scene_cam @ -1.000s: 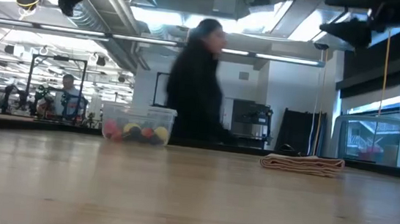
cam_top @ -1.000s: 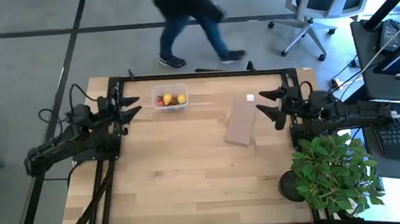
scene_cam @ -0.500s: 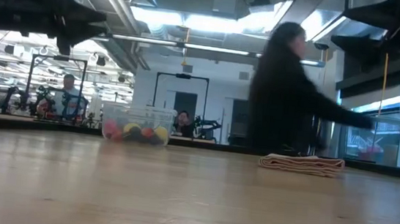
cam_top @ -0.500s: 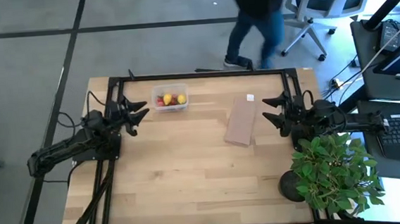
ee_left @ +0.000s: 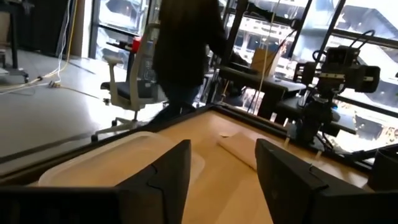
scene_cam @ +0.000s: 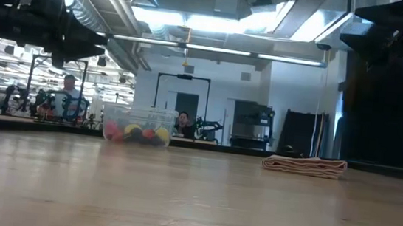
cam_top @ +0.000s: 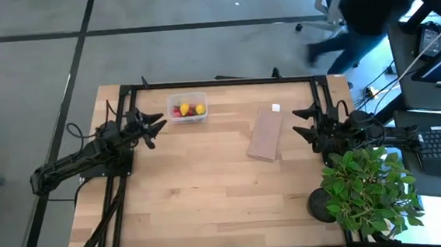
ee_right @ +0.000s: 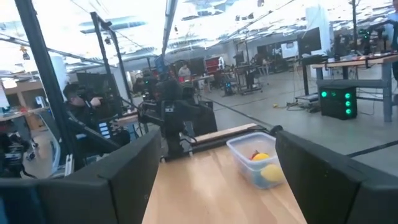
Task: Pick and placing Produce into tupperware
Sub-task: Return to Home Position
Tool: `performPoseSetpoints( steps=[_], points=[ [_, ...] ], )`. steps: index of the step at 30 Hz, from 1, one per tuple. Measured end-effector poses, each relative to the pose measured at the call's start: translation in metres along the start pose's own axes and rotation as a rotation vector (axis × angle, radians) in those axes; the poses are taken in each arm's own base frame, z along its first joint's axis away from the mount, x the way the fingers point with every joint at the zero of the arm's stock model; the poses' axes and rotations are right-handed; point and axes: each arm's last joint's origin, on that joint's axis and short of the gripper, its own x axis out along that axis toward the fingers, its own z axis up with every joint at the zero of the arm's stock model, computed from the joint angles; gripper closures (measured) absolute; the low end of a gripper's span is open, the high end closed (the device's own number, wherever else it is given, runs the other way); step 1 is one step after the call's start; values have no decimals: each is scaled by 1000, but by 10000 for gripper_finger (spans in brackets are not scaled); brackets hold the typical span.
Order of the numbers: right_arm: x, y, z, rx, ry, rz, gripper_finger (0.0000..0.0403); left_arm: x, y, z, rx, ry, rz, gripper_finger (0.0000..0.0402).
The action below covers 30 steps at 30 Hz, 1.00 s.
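Note:
The clear tupperware (cam_top: 187,109) stands on the table near its far edge, left of the middle, with red, yellow and dark produce pieces (cam_top: 188,109) inside; it also shows in the low view (scene_cam: 139,126) and the right wrist view (ee_right: 260,160). My left gripper (cam_top: 157,124) is open and empty, raised above the table just left of the tub. My right gripper (cam_top: 301,122) is open and empty, raised near the table's right edge.
A folded tan-brown cloth (cam_top: 265,133) lies right of the middle, with a small white tag (cam_top: 275,108) at its far end. A leafy potted plant (cam_top: 365,189) stands at the near right corner. A person (cam_top: 376,7) moves beyond the far right corner, by an office chair.
My left gripper has moved right toward the tub, staying open. My right gripper has drawn back toward the table's right edge, staying open. The person has walked from behind the table's middle to beyond its far right corner.

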Motion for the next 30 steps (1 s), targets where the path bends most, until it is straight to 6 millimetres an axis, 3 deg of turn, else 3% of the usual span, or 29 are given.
performPoseSetpoints(
  steps=[11, 21, 27, 30],
  points=[
    [-1, 0, -1, -21, 13, 10, 85, 0, 0, -1, 0, 9, -8, 229],
    [-1, -6, -1, -59, -9, -183, 85, 0, 0, -1, 0, 11, -8, 236],
    [2, -9, -24, -58, -37, -179, 85, 0, 0, -1, 1, 13, -7, 236],
    [2, -9, -26, -93, -80, -149, 85, 0, 0, -1, 1, 13, -7, 237]
  ],
)
